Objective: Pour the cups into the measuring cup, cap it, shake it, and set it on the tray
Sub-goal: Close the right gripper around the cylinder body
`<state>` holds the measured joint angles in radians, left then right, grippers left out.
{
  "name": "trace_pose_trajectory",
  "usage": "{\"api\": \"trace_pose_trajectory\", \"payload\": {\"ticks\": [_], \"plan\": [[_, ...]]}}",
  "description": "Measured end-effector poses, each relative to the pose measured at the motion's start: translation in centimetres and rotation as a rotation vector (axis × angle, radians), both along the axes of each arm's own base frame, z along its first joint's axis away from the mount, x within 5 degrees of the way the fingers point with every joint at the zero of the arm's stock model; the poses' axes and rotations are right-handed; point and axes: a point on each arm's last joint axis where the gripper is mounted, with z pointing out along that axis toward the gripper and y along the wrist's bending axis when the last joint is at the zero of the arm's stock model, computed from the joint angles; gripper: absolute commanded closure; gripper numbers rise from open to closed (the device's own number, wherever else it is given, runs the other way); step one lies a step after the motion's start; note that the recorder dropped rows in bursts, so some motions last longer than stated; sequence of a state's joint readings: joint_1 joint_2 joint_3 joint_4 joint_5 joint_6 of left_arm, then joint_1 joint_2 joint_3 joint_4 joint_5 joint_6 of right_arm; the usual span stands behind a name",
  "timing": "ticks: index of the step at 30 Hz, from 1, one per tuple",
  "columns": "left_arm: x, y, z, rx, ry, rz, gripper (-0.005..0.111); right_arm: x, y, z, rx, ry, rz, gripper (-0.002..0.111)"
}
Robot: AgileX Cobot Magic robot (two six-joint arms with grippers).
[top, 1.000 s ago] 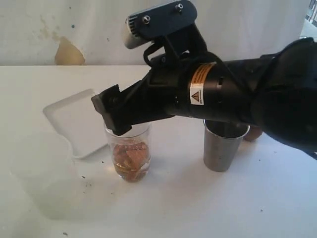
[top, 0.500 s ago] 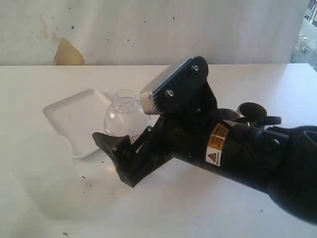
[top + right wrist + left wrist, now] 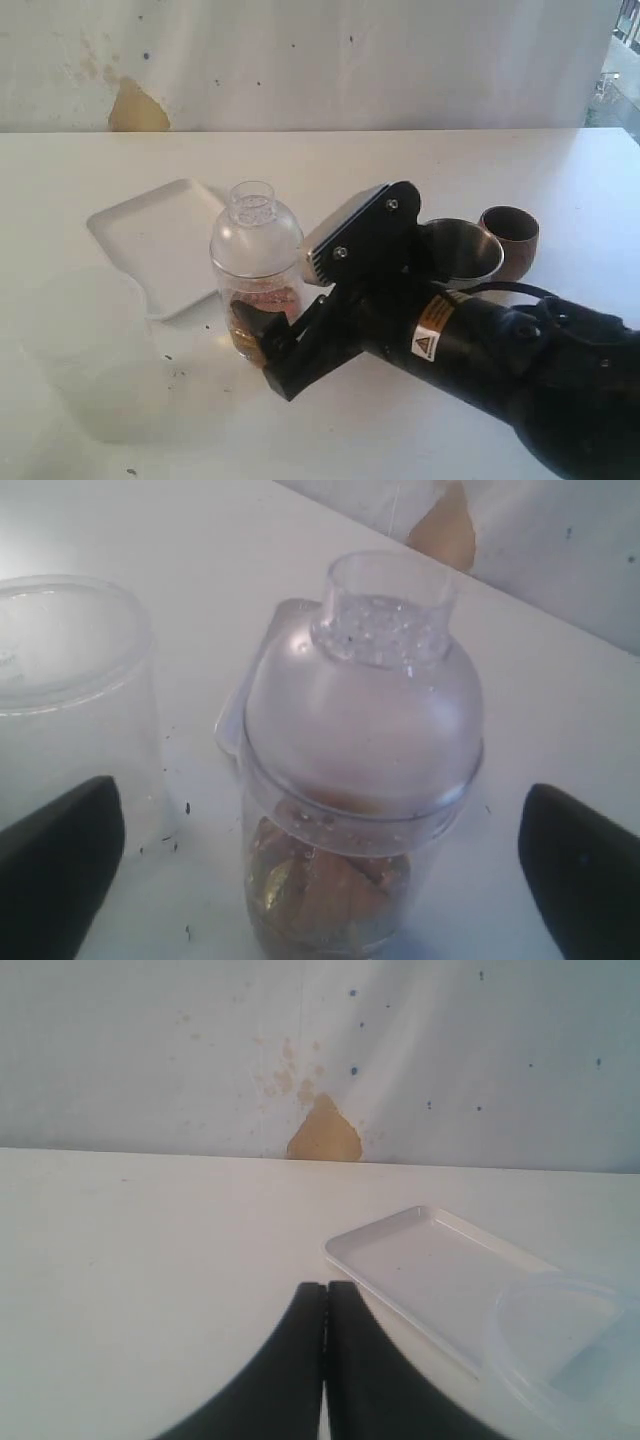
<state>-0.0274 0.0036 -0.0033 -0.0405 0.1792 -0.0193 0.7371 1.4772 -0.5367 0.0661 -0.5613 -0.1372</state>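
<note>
The clear measuring cup [image 3: 262, 300] stands upright on the table with brown pieces in its lower half. A clear dome cap [image 3: 255, 235] sits on its rim. My right gripper [image 3: 272, 350] is open at the cup's lower half. In the right wrist view its fingers [image 3: 60, 860] stand wide on either side of the measuring cup [image 3: 340, 880], apart from it. The steel tumbler [image 3: 465, 250] is partly hidden behind the right arm. Beside it is the wooden cup [image 3: 510, 238]. The white tray [image 3: 160, 235] lies behind the measuring cup. My left gripper [image 3: 325, 1295] is shut and empty.
A cloudy translucent plastic cup [image 3: 90, 350] stands at the front left, close to the measuring cup, and its rim [image 3: 570, 1340] shows in the left wrist view beside the tray [image 3: 430, 1270]. Dark specks lie on the table around the cups. A wall runs along the far edge.
The right arm has dropped from above the measuring cup's rim to its lower half. The dome cap now sits on the cup. The left gripper is unchanged.
</note>
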Motion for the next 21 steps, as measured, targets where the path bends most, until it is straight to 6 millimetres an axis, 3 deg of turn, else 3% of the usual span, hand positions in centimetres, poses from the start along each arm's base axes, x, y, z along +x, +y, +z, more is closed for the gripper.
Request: {"api": "trace_pose_trajectory", "payload": {"ticks": [10, 21], "plan": [[0.0, 0.0, 0.0, 0.0, 0.0, 0.0, 0.106, 1.5, 0.9, -3.6, 0.028, 0.0, -0.046, 0.004], [0.0, 0.0, 0.0, 0.0, 0.0, 0.0, 0.106, 3.2, 2.1, -6.0, 0.07, 0.012, -0.078, 0.004]]}}
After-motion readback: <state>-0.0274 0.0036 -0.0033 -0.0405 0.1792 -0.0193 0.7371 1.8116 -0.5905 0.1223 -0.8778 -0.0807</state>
